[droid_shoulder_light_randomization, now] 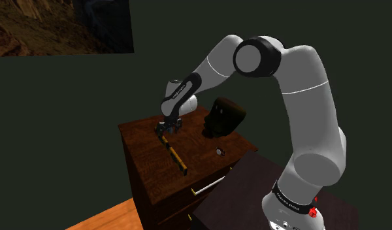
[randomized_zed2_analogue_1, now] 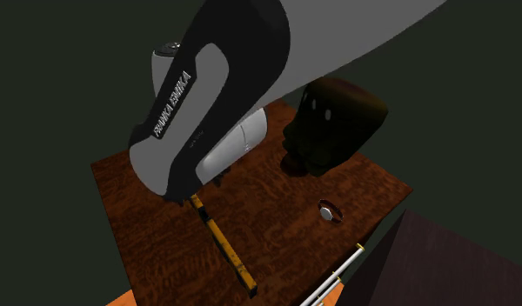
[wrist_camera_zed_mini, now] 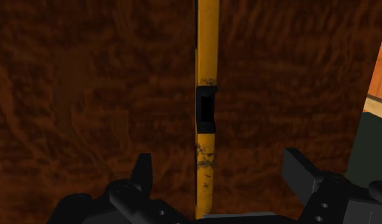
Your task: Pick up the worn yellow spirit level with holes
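Tool (wrist_camera_zed_mini: 217, 159) spread wide, straddling worn yellow spirit level (wrist_camera_zed_mini: 207, 63) without contact; level flat on wooden cabinet (wrist_camera_zed_mini: 88, 95), long axis running straight ahead of tool.

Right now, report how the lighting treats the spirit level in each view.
Shoulder view: dim, the spirit level a dull yellow line on the dark cabinet top. Second exterior view: the arm covers one end of it. Wrist view: brightest yellow, scuffs plain, between open fingers.
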Available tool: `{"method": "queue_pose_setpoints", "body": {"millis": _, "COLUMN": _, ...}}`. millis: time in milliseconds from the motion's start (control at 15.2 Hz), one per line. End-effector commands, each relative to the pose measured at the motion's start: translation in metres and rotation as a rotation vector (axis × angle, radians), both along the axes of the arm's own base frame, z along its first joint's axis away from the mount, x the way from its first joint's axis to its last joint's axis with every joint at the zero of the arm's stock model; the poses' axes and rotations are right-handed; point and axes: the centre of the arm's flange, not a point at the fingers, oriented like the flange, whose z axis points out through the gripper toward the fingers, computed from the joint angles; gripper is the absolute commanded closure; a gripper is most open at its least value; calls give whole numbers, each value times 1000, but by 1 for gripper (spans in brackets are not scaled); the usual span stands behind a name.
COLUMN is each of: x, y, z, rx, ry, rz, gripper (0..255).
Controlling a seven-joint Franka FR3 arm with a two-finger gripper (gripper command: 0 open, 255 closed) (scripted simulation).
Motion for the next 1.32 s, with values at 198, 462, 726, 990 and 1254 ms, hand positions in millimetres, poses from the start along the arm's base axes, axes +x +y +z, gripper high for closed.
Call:
{"method": "queue_pose_setpoints", "body": {"millis": 198, "x": 37, "y": 0, "z": -47, "rx": -5, "ry": -5, "rz": -7, "gripper": 0}}
{"method": "queue_pose_setpoints", "body": {"millis": 462, "x": 37, "y": 0, "z": -69, "rx": -5, "ry": -5, "rz": -7, "gripper": 0}}
{"method": "queue_pose_setpoints", "body": {"millis": 726, "x": 36, "y": 0, "z": -87, "rx": -5, "ry": -5, "rz": -7, "gripper": 0}}
{"method": "queue_pose_setpoints", "body": {"millis": 990, "x": 35, "y": 0, "z": -87, "rx": -5, "ry": -5, "rz": -7, "gripper": 255}}
{"method": "queue_pose_setpoints", "body": {"millis": 1254, "x": 35, "y": 0, "z": -87, "rx": -5, "ry": -5, "rz": -7, "gripper": 255}}
